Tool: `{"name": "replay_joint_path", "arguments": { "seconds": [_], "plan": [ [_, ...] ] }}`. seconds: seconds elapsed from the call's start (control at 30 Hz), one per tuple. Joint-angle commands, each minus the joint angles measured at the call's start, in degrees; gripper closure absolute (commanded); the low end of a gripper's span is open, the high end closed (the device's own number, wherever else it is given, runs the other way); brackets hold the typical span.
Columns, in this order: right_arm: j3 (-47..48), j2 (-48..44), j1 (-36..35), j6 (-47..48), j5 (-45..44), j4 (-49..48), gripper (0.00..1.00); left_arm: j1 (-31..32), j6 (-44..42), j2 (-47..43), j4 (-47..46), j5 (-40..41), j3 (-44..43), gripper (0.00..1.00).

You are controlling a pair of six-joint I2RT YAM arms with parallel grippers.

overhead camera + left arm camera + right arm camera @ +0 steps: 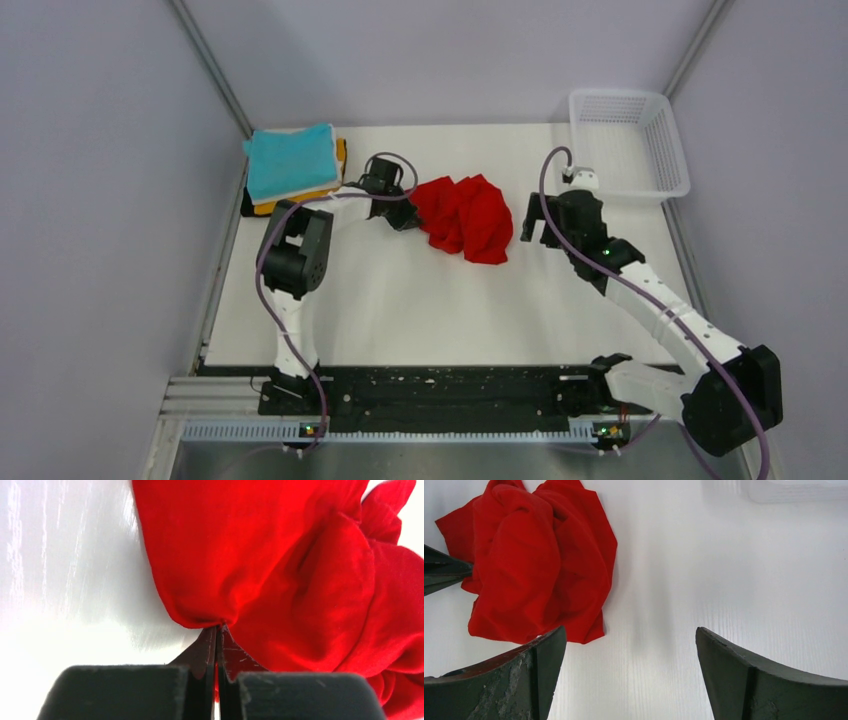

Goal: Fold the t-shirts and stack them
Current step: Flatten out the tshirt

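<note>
Red t-shirt [465, 217] lying crumpled on table [420, 310], far half, right of folded stack [293, 165]. Left gripper [218, 630] pinching its left edge, jaws closed on what seems hem, likely for spreading flat. Right gripper [629, 665] hovering just right of cloth, jaws spread wide, holding nothing, probably readying opposite grab.

No text, label, brand mark, number or sign can be read in any of the three views, on any surface.
</note>
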State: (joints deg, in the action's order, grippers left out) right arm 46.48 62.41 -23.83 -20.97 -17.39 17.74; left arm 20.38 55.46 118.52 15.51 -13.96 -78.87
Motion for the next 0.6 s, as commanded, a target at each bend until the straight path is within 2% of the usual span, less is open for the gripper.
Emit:
{"name": "replay_joint_path", "arguments": {
  "seconds": [0.0, 0.17, 0.33, 0.57],
  "plan": [
    [-0.8, -0.9, 0.9, -3.5, 1.0, 0.1, 0.01, 0.2, -1.1, 1.7, -0.2, 3.6, -1.2, 1.0],
    [-2.7, 5.2, 4.2, -2.2, 11.6, -6.1, 0.03, 0.1, -3.2, -2.8, 0.5, 8.1, 0.7, 1.0],
    [0.4, 16.8, 8.0, -2.4, 23.1, -11.6, 0.17, 0.0, -4.3, -7.3, 0.4, 9.7, 4.0, 1.0],
    [6.8, 31.5, 8.1, -4.1, 32.0, -19.7, 0.32, -0.4, -5.4, -9.9, 2.3, 11.2, 5.0, 1.0]
  ]
}}
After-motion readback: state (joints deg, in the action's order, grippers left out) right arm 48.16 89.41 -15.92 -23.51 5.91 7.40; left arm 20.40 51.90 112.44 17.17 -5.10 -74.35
